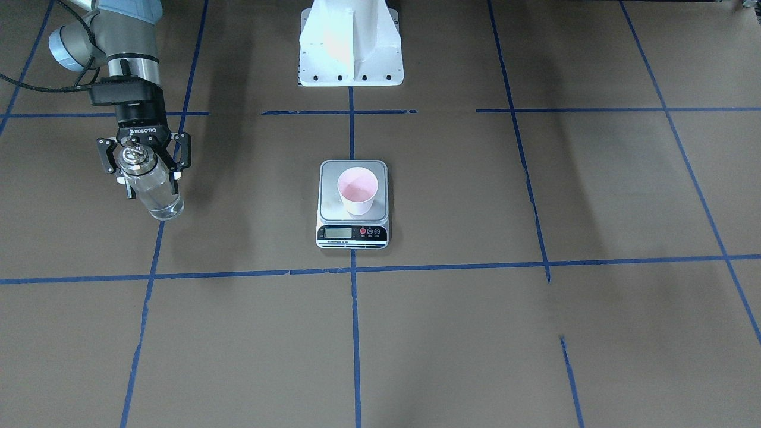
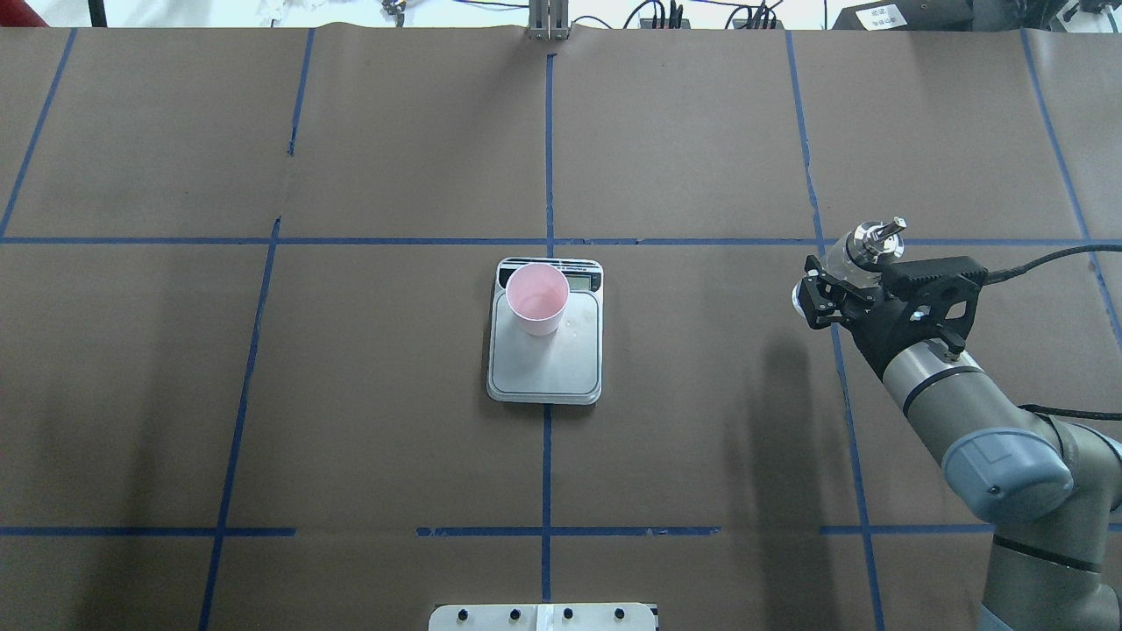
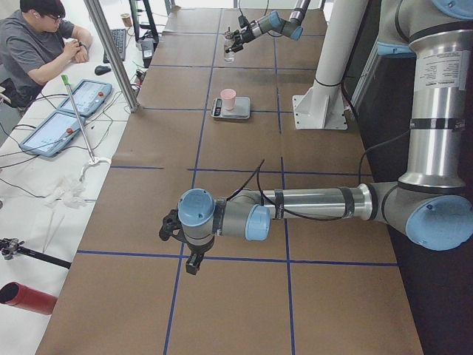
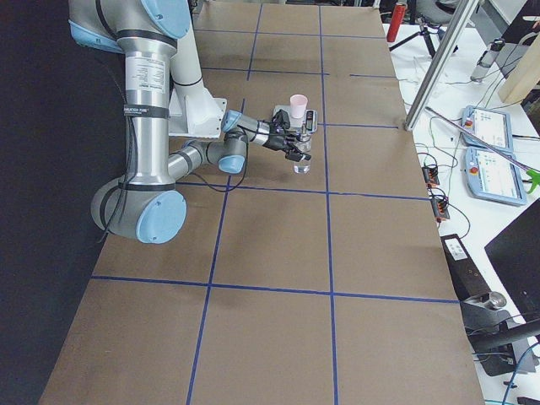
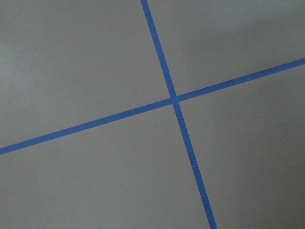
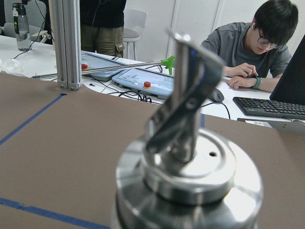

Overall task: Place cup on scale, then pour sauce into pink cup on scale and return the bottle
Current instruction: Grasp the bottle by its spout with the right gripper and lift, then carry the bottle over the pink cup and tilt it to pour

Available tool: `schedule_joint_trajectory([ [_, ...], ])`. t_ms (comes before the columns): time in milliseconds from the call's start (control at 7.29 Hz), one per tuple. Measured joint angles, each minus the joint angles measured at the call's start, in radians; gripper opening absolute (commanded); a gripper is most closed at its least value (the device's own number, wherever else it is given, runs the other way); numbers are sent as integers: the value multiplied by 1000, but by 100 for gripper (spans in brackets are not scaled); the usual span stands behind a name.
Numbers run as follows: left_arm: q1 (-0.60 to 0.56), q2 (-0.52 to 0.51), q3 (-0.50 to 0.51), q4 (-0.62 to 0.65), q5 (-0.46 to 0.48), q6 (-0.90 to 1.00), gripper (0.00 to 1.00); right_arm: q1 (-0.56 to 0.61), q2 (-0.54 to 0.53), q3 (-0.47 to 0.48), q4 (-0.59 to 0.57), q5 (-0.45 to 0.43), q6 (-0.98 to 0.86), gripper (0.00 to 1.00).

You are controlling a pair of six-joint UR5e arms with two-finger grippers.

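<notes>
I work over a brown-papered table (image 1: 475, 333) gridded in blue tape (image 1: 355, 333), and I place everything from the scale (image 1: 330, 193), which sits mid-table in front of the robot's white pedestal (image 1: 351, 59).

The right arm (image 2: 964, 394) reaches out well to the robot's right of the scale. A sticker (image 4: 143, 80) on its upright link carries print too small for me to read. The left arm (image 3: 310, 203) lies low and stretched out, far to the robot's left of the scale. Its left gripper (image 3: 171, 226) shows only in that side view, so I cannot tell how its fingers stand. The left wrist camera gives me paper and crossing tape.

The right gripper (image 1: 151, 181), with ROBOTIQ in white on its black body, is pinched around the glass bottle (image 1: 157, 196), just under the shiny metal cap (image 6: 190, 171) and spout. The bottle is about upright and well apart from the scale; I cannot tell whether its base touches the table. Clear sauce (image 1: 164, 207) shows in its lower part.

The pink cup (image 1: 357, 191) stands upright on the scale's steel platform, towards the display end. I cannot make out whether it holds any liquid. The scale's LCD and the marks by its red and black buttons are too small to read.
</notes>
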Motion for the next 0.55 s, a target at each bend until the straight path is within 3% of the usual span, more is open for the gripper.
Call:
schedule_joint_trajectory([
  [275, 1, -1, -10, 12, 1, 1, 100, 27, 70, -10, -31, 38, -58, 0],
  [412, 2, -3, -12, 12, 0, 1, 100, 38, 137, -11, -125, 63, -74, 0],
  [549, 2, -4, -15, 11, 0, 1, 100, 42, 230, -11, -292, 71, -83, 0],
])
